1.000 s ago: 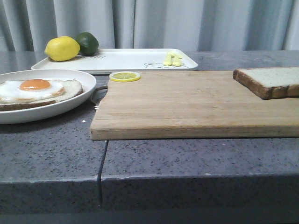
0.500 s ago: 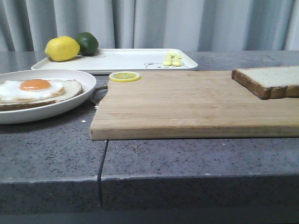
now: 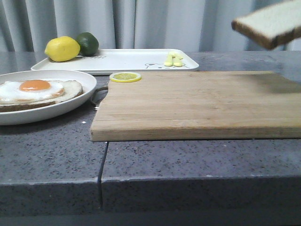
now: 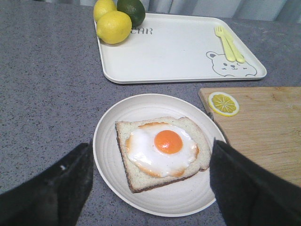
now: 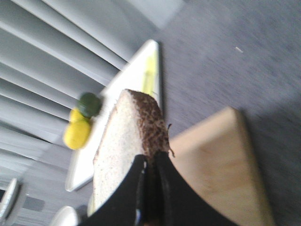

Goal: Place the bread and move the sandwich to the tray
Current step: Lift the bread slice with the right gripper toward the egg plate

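The bread [image 3: 270, 23], pale with a dark crust, hangs in the air above the right end of the wooden board [image 3: 197, 103]. My right gripper [image 5: 151, 162] is shut on the bread [image 5: 127, 141] at its crust edge; the gripper itself is out of the front view. The sandwich [image 3: 35, 92], egg-topped bread on a round white plate [image 3: 70, 106], sits at the left. My left gripper [image 4: 150, 183] hovers open above the sandwich [image 4: 162, 148], a finger on each side of the plate. The tray [image 3: 127, 60] lies at the back.
Two lemons [image 3: 62, 49] and a lime [image 3: 88, 43] rest on the tray's left end, and a yellow fork and spoon [image 3: 173, 59] on its right. A lemon slice [image 3: 125, 76] lies at the board's back left corner. Grey curtains hang behind.
The bread has been lifted off the right end of the wooden board and now hangs well above it. The sandwich, plate and tray have not moved.
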Available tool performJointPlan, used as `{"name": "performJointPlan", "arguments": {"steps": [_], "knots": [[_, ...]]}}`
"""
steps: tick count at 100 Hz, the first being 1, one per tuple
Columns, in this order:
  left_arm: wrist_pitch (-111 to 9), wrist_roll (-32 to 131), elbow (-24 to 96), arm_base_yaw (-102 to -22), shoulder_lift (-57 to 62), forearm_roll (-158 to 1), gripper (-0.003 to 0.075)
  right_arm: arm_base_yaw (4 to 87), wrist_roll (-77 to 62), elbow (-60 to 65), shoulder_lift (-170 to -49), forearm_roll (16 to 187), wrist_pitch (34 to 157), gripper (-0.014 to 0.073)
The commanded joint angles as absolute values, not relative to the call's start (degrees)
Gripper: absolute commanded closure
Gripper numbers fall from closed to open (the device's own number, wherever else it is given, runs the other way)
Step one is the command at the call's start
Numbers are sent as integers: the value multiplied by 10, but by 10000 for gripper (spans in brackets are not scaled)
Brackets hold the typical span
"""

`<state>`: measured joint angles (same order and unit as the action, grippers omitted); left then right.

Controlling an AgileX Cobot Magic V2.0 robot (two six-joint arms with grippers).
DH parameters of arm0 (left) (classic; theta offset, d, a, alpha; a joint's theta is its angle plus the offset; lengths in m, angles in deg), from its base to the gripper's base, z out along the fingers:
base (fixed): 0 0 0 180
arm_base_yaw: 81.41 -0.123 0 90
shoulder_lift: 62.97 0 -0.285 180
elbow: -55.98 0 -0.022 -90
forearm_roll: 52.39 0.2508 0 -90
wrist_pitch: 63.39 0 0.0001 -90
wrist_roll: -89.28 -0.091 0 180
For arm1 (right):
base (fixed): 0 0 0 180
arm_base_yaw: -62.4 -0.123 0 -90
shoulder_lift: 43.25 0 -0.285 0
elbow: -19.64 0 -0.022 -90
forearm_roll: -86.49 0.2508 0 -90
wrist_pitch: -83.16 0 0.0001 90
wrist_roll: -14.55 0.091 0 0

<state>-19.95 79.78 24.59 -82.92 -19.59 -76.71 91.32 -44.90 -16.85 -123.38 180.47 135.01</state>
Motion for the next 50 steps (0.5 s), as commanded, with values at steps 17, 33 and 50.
{"name": "performJointPlan", "arguments": {"steps": [17, 33, 50], "knots": [[-234, 803, 263, -828, -193, -784, 236, 850, -369, -98, -1140, 1857, 1361, 701], [-234, 803, 263, -828, -193, -784, 236, 746, -364, -93, -1129, 1912, 1274, 701], [-234, 803, 263, -828, -193, -784, 236, 605, -367, -93, -1138, 1939, 1146, 701]]}}
